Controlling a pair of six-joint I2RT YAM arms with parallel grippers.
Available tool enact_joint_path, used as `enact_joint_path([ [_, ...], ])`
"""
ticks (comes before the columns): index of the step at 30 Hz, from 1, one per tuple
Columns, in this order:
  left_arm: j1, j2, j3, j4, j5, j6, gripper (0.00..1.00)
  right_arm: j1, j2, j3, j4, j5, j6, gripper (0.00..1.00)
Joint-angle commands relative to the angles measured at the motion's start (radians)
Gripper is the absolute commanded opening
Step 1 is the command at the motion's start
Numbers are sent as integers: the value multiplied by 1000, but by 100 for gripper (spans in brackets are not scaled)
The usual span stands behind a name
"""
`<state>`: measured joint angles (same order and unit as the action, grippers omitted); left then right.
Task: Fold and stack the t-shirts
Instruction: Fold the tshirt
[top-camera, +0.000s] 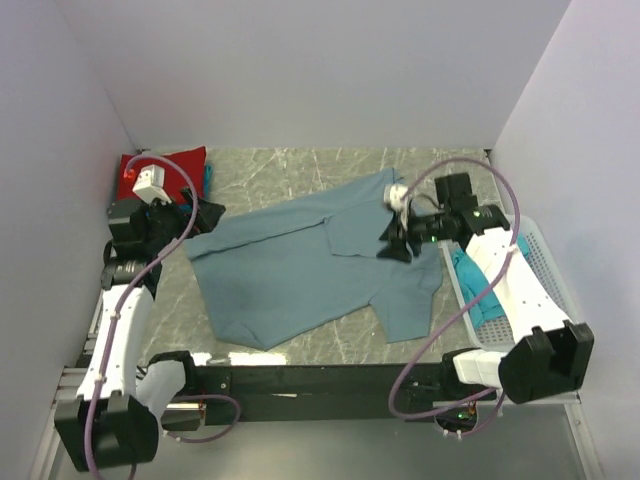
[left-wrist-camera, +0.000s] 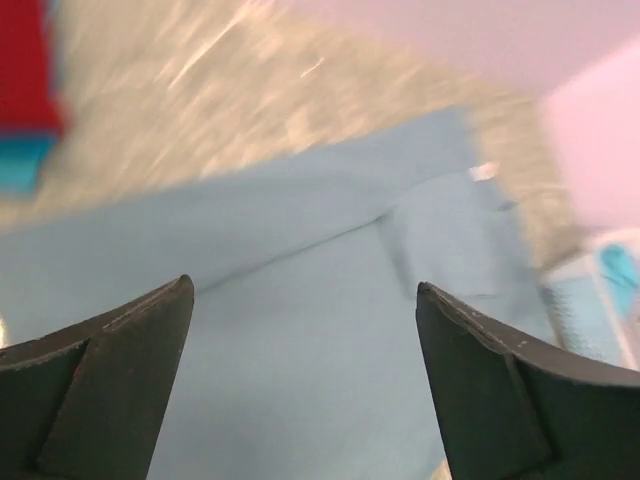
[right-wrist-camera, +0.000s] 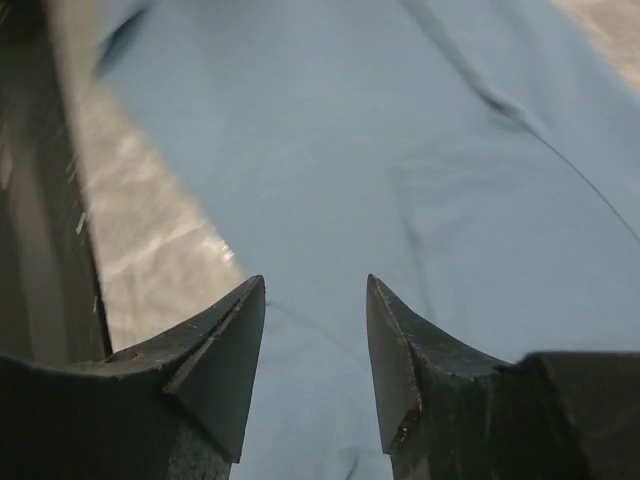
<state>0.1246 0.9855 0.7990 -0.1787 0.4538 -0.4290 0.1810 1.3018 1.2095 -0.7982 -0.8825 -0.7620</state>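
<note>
A slate-blue t-shirt (top-camera: 300, 270) lies spread and partly folded on the marble table; it also fills the left wrist view (left-wrist-camera: 320, 330) and the right wrist view (right-wrist-camera: 400, 170). Its white neck label (left-wrist-camera: 483, 171) shows far right. My left gripper (top-camera: 200, 222) hovers open and empty at the shirt's left edge. My right gripper (top-camera: 395, 245) hovers open and empty over the shirt's right part. A folded red shirt (top-camera: 160, 170) lies on a turquoise one (top-camera: 207, 180) at the back left. Another turquoise shirt (top-camera: 480, 290) lies in the basket.
A white perforated basket (top-camera: 545, 260) stands at the right, under my right arm. White walls close the back and sides. Bare marble table (top-camera: 300, 165) shows behind the shirt and at the front (top-camera: 330, 350).
</note>
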Motion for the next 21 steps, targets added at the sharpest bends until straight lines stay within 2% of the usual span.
enact_joint_path([
  [1,-2,-28,-49,148,184,-56,99,37,-76,-100,-250,-223,-488,52],
  [3,-16,4,-37,131,340,-54,92,52,-84,-146,-375,-245,-620,57],
  [4,-63,39,7,11,338,-10,88,70,-85,-157,-400,-239,-693,57],
  [5,-100,57,46,-98,297,30,84,77,-82,-178,-418,-233,-717,57],
  [6,-147,73,84,-185,196,76,81,80,-76,-189,-427,-222,-726,58],
  [7,-233,88,135,-256,145,128,78,81,-75,-198,-417,-219,-714,59],
  [8,-271,88,150,-377,90,121,73,81,-70,-208,-406,-216,-699,59],
  [10,-336,68,160,-465,-19,63,71,81,-53,-220,-386,-208,-660,58],
  [11,-395,61,157,-540,-68,32,66,81,-49,-220,-381,-204,-645,59],
  [12,-426,56,155,-595,-108,-2,65,81,-36,-211,-380,-199,-633,59],
  [16,-612,18,108,-754,-249,-109,60,80,-35,-212,-316,-158,-541,58],
  [18,-647,2,88,-827,-354,-140,59,80,-39,-220,-294,-142,-516,58],
  [21,-668,-22,57,-838,-423,-223,58,80,-47,-232,-253,-119,-471,58],
])
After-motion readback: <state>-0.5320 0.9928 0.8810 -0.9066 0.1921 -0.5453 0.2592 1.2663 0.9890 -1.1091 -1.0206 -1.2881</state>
